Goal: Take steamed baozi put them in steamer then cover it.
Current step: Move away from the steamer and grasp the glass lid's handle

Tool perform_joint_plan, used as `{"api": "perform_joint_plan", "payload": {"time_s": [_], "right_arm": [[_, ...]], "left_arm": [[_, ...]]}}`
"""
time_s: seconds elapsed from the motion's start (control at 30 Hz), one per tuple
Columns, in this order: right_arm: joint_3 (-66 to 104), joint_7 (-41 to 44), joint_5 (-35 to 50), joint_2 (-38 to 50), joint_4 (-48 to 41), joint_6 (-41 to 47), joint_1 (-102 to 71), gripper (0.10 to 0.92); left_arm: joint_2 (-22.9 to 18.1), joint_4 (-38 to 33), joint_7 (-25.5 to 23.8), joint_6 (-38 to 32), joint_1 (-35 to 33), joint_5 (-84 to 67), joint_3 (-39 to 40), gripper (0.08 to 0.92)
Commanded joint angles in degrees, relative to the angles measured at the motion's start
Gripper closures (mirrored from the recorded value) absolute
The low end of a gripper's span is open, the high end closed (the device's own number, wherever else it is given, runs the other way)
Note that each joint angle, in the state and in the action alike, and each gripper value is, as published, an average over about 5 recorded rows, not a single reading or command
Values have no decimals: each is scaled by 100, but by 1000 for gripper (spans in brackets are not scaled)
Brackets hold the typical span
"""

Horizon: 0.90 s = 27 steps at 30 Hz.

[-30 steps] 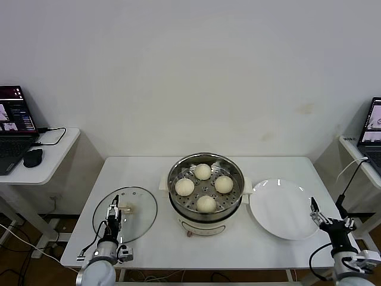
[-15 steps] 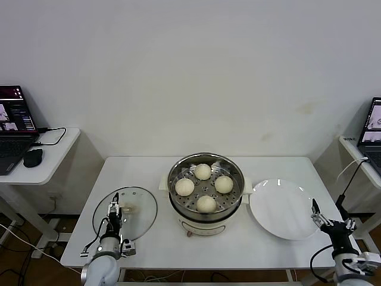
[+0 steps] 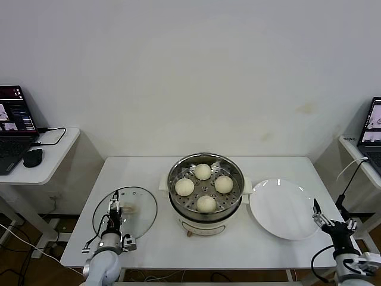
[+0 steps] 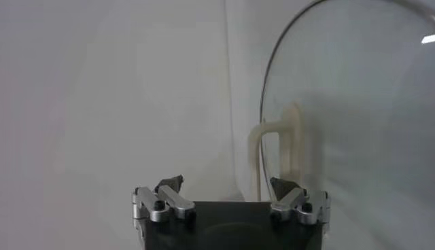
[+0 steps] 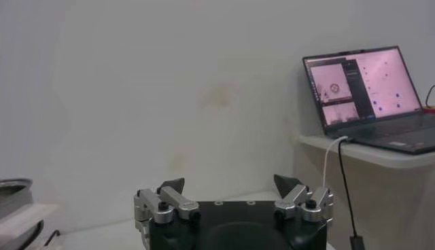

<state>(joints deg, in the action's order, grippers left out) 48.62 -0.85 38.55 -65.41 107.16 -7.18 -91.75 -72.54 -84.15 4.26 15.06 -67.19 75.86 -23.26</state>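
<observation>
Four cream-white baozi lie on the perforated tray inside the steel steamer at the table's middle. The clear glass cover lies flat on the table to the steamer's left, its cream handle at the centre. My left gripper is open at the cover's near left side, just short of the handle. In the left wrist view the handle stands ahead of the open left gripper, nearer one fingertip. My right gripper is open and empty off the table's right front corner.
An empty white plate lies right of the steamer. Side tables with laptops stand at far left and far right. A white cable hangs from the right side table.
My left gripper has moved a little forward over the cover's near edge toward the handle. My right arm has barely moved.
</observation>
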Motion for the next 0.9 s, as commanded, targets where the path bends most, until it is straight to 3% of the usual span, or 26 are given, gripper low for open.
{"api": "perform_joint_plan", "payload": {"time_s": [0.03, 0.73, 0.9], "right_arm": [[16, 5, 4, 6, -10, -5, -9, 203], [114, 22, 28, 42, -14, -2, -70, 203], [128, 32, 27, 57, -18, -6, -90, 203]], "left_arm": [[-6, 106, -20, 25, 134, -3, 7, 177], [-66, 295, 6, 54, 246, -99, 86, 178], [-55, 296, 18, 27, 214, -130, 63, 260]]}}
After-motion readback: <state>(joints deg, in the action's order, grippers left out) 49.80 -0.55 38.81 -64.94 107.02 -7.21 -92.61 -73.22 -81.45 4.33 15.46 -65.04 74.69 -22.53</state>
